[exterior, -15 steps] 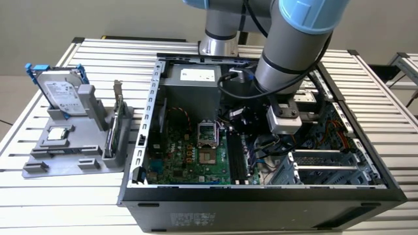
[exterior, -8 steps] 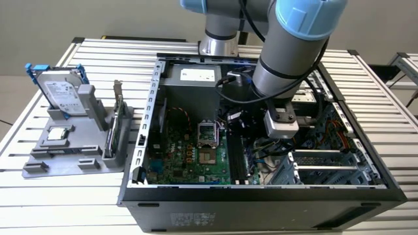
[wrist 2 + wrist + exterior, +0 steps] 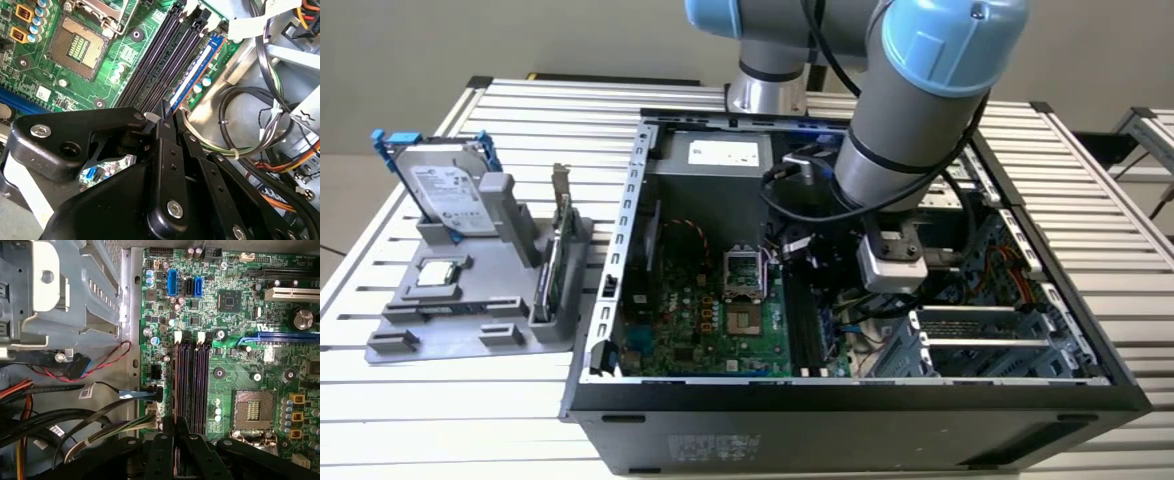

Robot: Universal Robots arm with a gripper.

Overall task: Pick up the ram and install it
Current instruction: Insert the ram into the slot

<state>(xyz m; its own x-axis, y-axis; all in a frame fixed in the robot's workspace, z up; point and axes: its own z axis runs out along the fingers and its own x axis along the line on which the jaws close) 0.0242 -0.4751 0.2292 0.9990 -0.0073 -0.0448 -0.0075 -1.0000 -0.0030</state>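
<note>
The ram (image 3: 194, 76) is a thin blue stick seen edge-on, held at the outermost memory slot of the green motherboard (image 3: 30, 85) inside the open computer case (image 3: 854, 400). My gripper (image 3: 165, 114) is shut on the ram's near end, its black fingers pinching the stick from both sides. In the first wrist view the gripper (image 3: 175, 429) sits over the outer edge of the row of dark memory slots (image 3: 192, 385). In the exterior view the arm's wrist (image 3: 894, 262) reaches down into the case above the slots.
The empty processor socket (image 3: 255, 410) lies beside the slots. Cable bundles (image 3: 250, 130) and a metal drive cage (image 3: 65, 290) crowd the other side. Outside the case, a grey holder (image 3: 400, 340) carries a hard drive (image 3: 447, 190), an expansion card (image 3: 554, 265) and a processor chip (image 3: 438, 272).
</note>
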